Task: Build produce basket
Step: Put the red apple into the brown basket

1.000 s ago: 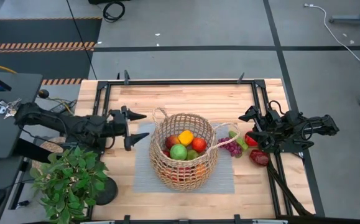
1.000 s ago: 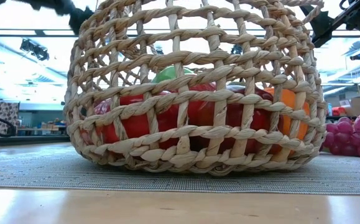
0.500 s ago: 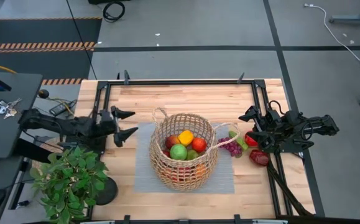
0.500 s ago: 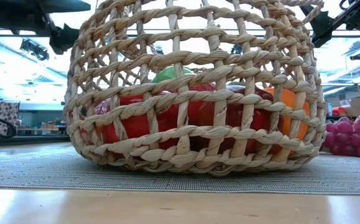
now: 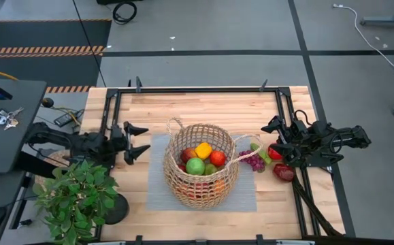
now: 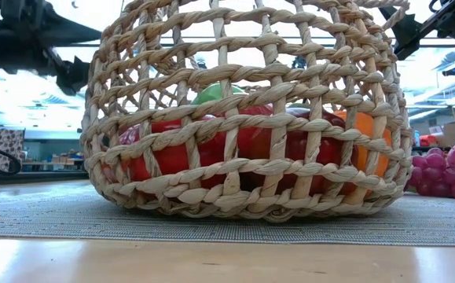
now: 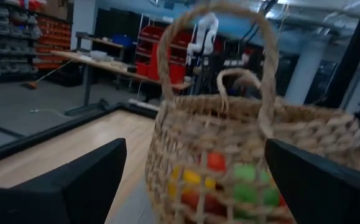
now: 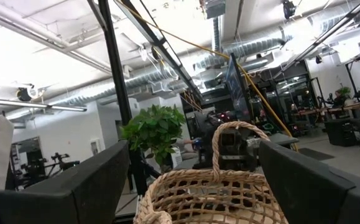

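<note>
The tan wicker basket [image 5: 201,165] stands on a grey mat [image 5: 157,194] at the table's middle, holding a green apple [image 5: 195,166], a yellow pepper [image 5: 203,150], a red fruit [image 5: 218,158] and others. It also shows in the low view [image 6: 243,110]. Purple grapes [image 5: 254,161] and two red fruits [image 5: 283,172] lie on the table to its right. My left gripper [image 5: 141,141] is open and empty, left of the basket. My right gripper [image 5: 275,139] is open and empty, above the produce at the right.
A potted green plant [image 5: 75,197] stands at the table's near left corner, close to my left arm. A black metal frame [image 5: 197,90] runs along the table's edges. Bare wood lies between the basket and the far edge.
My left gripper has drawn back from the basket toward the table's left edge and come lower, staying open. The basket, the produce and my right arm have kept still.
</note>
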You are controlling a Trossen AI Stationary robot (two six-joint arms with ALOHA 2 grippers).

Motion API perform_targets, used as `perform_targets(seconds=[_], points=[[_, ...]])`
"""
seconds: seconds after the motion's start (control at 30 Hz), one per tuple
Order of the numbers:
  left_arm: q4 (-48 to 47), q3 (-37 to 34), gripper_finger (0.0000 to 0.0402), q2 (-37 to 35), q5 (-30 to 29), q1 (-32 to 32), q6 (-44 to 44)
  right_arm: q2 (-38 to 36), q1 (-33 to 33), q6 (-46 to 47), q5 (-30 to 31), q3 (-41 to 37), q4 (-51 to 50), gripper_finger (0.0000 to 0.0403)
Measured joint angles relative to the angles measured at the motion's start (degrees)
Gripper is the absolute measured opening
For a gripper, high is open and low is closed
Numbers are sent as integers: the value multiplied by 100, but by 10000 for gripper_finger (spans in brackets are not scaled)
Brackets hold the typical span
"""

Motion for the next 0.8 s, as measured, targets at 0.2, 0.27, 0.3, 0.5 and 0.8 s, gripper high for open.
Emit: perform_targets(seconds=[0.2, 0.27, 0.3, 0.5, 0.8], points=[[-139, -87, 389, 22, -40, 0, -184, 0, 0, 323, 2, 0, 552, 362], [-143, -87, 389, 16, -39, 0, -170, -2, -1, 196, 2, 50, 823, 362], [-133, -87, 389, 15, -39, 0, -116, -2, -2, 114, -1, 143, 748, 362], [-137, -89, 389, 15, -44, 0, 334, 328, 0, 67, 602, 1439, -2205, 362], [-135, -93, 389, 17, -43, 0, 299, 2285, -3, 721, 2443, 3670, -5418, 362]])
